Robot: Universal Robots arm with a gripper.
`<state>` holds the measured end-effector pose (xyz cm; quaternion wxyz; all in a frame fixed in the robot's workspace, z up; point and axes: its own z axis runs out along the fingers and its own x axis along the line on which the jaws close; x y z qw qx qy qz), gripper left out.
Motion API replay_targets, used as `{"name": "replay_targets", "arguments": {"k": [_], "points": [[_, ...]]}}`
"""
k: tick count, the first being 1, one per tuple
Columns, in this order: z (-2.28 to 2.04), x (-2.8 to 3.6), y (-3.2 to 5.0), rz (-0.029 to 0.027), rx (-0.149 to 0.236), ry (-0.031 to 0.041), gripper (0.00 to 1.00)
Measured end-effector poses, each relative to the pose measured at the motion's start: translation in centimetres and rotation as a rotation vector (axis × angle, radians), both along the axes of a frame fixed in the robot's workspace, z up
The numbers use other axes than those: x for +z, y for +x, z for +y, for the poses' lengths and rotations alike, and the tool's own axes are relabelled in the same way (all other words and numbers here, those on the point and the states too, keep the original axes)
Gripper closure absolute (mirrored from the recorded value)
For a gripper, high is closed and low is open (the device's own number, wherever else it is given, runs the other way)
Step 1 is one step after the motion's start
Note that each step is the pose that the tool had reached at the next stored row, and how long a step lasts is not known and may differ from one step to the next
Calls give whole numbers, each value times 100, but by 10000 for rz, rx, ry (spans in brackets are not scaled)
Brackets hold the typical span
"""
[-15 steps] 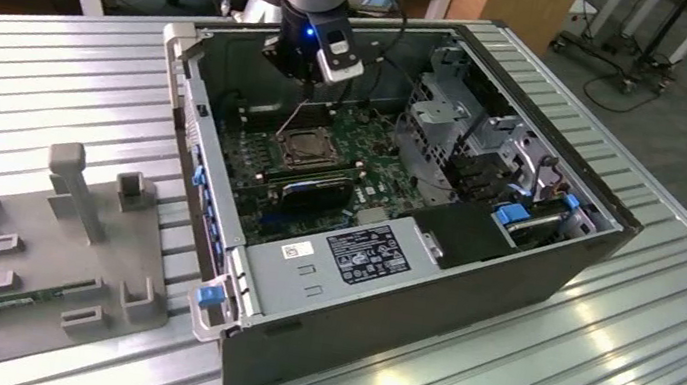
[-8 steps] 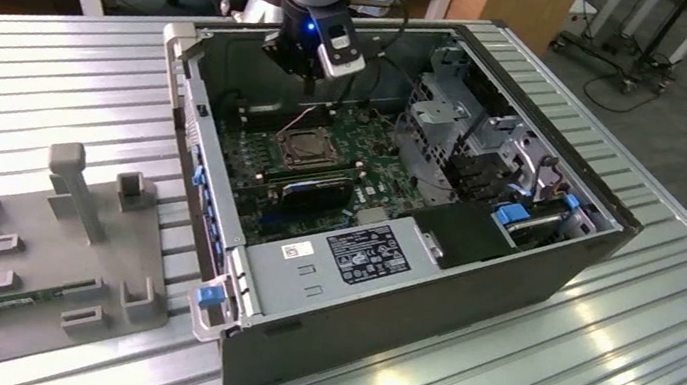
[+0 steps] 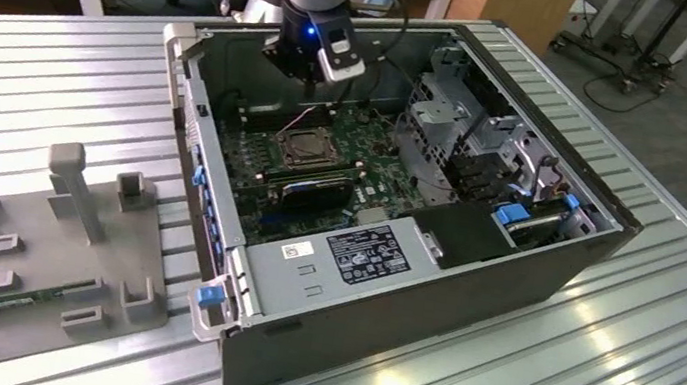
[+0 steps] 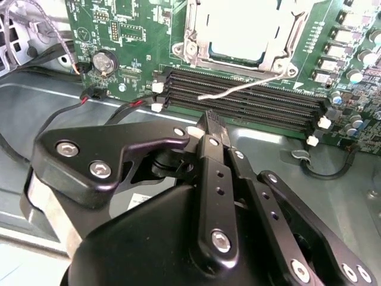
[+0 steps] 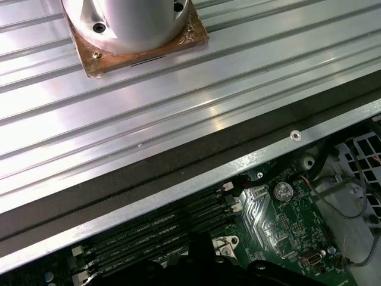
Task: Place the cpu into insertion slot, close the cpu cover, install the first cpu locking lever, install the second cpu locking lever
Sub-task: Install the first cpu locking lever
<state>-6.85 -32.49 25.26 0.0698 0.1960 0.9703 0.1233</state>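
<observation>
Though the task has four steps, we judge it roughly half done. On the ribbed metal surface (image 3: 64, 73) the open computer case (image 3: 435, 306) lies on its side, its green circuit board (image 4: 137, 36) facing up. The tool (image 4: 212, 122) hangs inside the case above the board, just beside the long memory slots (image 4: 250, 98), its fingers drawn together with nothing between them. The insertion slot (image 3: 302, 149) sits mid-board, and in the second wrist view it is filled. The cpu cover (image 4: 191, 30) lies flat over it as a silver frame, and the cpu (image 4: 238, 27) shows pale and square through the cut-out, seated in the slot. So placing and closing look finished to us. One thin wire locking lever (image 4: 238, 90) stands free, slanting across the memory slots, unlatched. The other lever we cannot make out, so we count the lever work as left. As for writing, a white label (image 3: 363, 249) with dark print sits on the grey box (image 3: 303, 288) at the case's end, and small white print dots the board; we leave both unread
</observation>
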Motion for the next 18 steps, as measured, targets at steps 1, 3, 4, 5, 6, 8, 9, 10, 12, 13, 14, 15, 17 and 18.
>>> {"name": "replay_targets", "arguments": {"k": [1, 3, 4, 5, 6, 8, 9, 10, 12, 13, 14, 15, 17, 18], "points": [[-7, -12, 0, 0, 0, 0, 89], [-22, -45, -1, 0, 0, -1, 89], [-26, -64, -1, -1, 0, 1, 89], [-29, -82, -1, -3, -1, 1, 89], [-31, -100, -2, -3, -2, 1, 89], [-34, -136, -4, -3, -2, 0, 89], [-34, -154, -6, -4, -1, -2, 89], [-35, -168, -9, -5, 0, -1, 89], [-36, -185, -29, -5, -1, -1, 89], [-37, -191, -45, -6, 0, -1, 89], [-38, -196, -59, -8, 0, -1, 89], [-40, -200, -73, -12, 0, -1, 89], [-48, -206, -94, -19, 2, 0, 89], [-54, -208, -103, -24, 5, 0, 89]]}}
